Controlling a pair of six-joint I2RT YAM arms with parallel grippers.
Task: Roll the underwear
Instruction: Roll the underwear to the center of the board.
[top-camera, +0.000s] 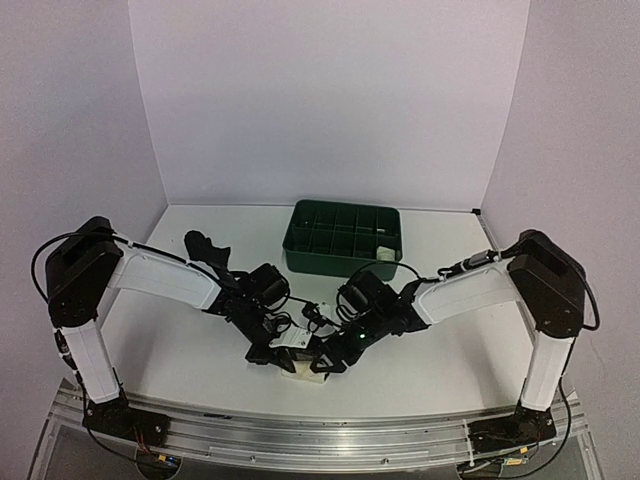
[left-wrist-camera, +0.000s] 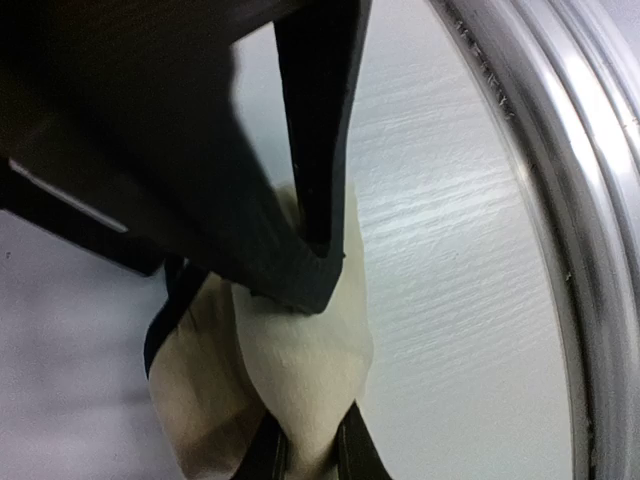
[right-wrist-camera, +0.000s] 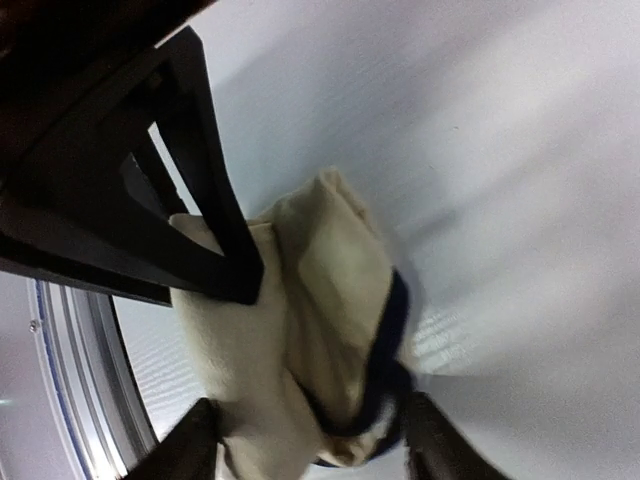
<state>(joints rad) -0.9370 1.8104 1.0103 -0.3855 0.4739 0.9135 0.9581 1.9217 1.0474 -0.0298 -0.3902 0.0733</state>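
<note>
Near the table's front edge lies the bundled underwear, cream with black edging. My left gripper is shut on it, a fold of cream cloth pinched between its fingertips. My right gripper faces it from the right and is open. Its fingers stand wide on either side of the bundle, and I cannot tell whether they touch it. A black underwear lies crumpled at the back left.
A green compartment tray stands at the back centre with a cream roll in its near right cell. The metal rail along the table's front edge runs close to the bundle.
</note>
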